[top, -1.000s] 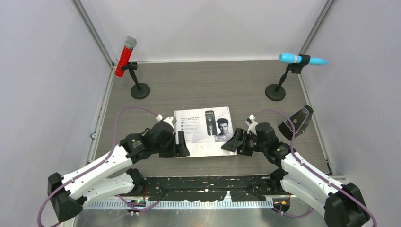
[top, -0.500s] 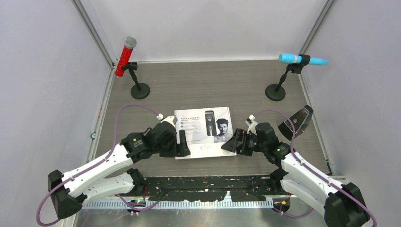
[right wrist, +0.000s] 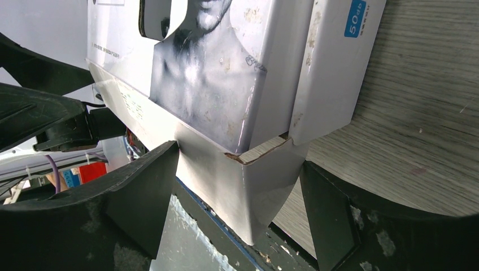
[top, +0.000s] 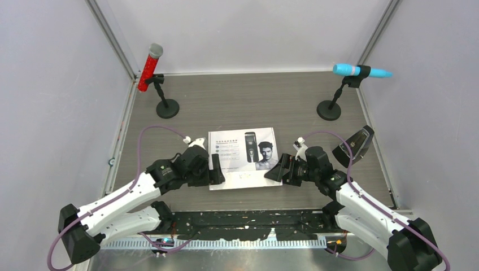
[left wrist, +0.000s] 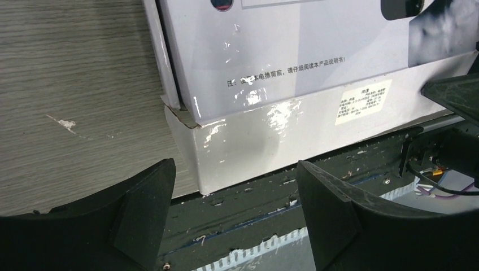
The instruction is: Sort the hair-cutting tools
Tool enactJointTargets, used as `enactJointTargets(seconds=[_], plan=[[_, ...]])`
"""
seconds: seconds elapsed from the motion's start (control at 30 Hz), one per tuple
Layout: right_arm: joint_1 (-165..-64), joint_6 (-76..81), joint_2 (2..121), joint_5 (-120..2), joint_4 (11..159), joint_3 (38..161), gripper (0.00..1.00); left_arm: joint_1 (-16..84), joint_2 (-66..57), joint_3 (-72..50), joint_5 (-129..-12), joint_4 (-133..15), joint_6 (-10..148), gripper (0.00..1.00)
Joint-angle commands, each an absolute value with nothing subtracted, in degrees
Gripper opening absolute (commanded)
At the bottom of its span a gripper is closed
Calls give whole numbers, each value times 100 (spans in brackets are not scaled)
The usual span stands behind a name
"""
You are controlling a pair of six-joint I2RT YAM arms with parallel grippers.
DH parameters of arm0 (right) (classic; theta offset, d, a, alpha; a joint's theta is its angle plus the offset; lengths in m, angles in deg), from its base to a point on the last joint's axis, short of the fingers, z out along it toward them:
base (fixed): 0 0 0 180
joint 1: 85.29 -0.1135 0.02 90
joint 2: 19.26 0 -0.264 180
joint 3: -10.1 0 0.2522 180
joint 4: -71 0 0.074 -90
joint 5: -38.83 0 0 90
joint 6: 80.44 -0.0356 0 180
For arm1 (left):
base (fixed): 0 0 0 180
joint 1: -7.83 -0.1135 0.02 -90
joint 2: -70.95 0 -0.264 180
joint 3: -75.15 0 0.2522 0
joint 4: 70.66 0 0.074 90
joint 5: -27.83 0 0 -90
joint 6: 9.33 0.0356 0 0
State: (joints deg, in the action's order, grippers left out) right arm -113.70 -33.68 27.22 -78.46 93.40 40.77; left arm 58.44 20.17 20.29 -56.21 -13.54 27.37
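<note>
Left tool point(left wrist: 234, 169) wider, grey woodgrain table point(top: 237, 104)

We see our right claw point(right wrist: 237, 166) spread wide, its two black fingers point(right wrist: 141, 192) flanking the near corner of a white box point(right wrist: 214, 73). The box's top bears a man's portrait, and its side flap carries a small blue label point(right wrist: 356, 11). Grey wood-grain table point(right wrist: 418, 101) shows on the right.

Top camera looking down from above the near edge of the desk point(top: 254, 101), left wrist camera facing the near-left corner of the white box point(top: 242, 157) up close, right wrist camera facing its near-right corner, all sharing the box.
</note>
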Motion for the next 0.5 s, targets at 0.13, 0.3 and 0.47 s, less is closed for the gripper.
enactJointTargets(seconds=[0.13, 0.3, 0.47], plan=[[-11386, -3300, 2596, -7924, 9048, 4162, 87, 5758, 1681, 2090, -6177, -1936, 2685, 79], [-11386, -3296, 2627, -7930, 9014, 4145, 87, 5761, 1682, 1963, -6588, -1935, 2640, 77], [-11386, -3312, 2635, -7934, 8984, 4137, 87, 5767, 1919, 1912, -6632, -1919, 2545, 76]])
